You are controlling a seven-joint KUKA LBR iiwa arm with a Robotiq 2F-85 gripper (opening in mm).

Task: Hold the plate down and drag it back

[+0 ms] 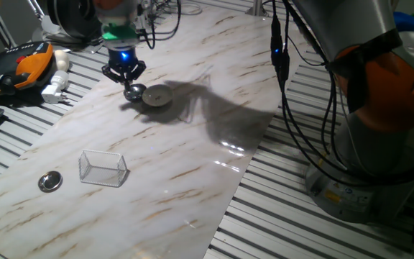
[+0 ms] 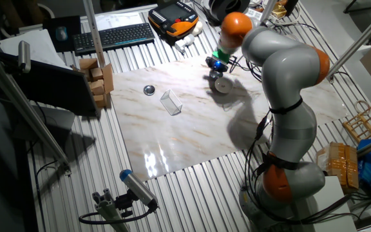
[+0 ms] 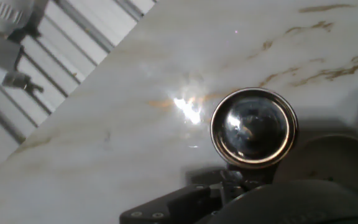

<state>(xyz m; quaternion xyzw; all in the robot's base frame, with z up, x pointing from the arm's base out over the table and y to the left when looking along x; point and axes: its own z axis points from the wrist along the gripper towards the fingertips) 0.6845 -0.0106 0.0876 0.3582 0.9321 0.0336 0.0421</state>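
The plate is a small round pale dish lying flat on the marble board at its far left; it also shows in the other fixed view. In the hand view only its edge shows at the right. My gripper hangs just left of the plate, fingers drawn together, tips low over a shiny metal disc that lies beside the plate. The hand view shows that disc right in front of my dark fingertips. The gripper is not on the plate.
A clear plastic box and a second metal disc lie on the board's near left. An orange and black pendant and a white plug lie off the board's left edge. Wooden blocks and a keyboard stand beyond.
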